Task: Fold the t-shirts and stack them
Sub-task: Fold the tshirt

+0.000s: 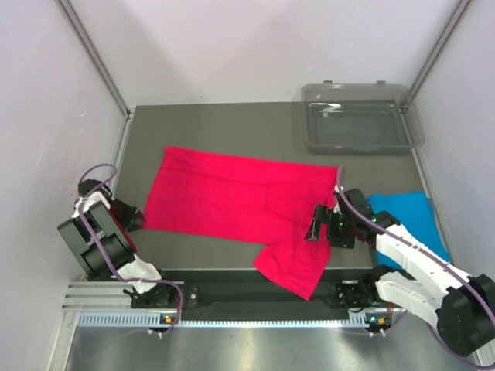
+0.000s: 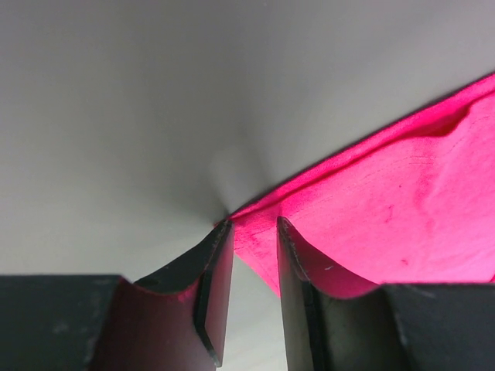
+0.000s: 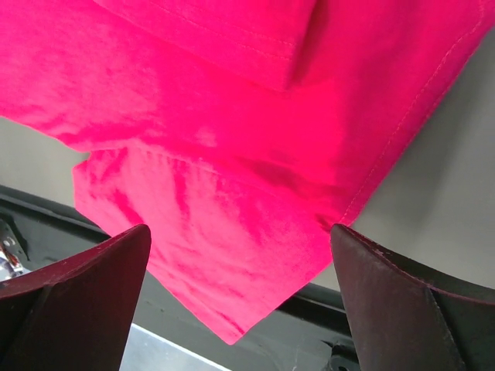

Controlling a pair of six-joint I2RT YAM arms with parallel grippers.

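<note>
The crimson-pink t-shirt (image 1: 232,197) lies spread flat across the middle of the table, with one part (image 1: 294,267) hanging over the front edge. The sky-blue t-shirt (image 1: 410,220) lies at the right, partly under my right arm. My left gripper (image 1: 138,218) is at the pink shirt's near left corner. In the left wrist view its jaws (image 2: 254,224) stand a narrow gap apart, with the shirt corner (image 2: 387,209) lying between the tips. My right gripper (image 1: 315,229) is wide open (image 3: 240,236) just above the pink shirt's right part (image 3: 232,154) and holds nothing.
A clear grey plastic tray (image 1: 360,143) stands at the back right corner. White walls close in the table at the left, back and right. A black rail (image 1: 247,294) runs along the front edge between the arm bases.
</note>
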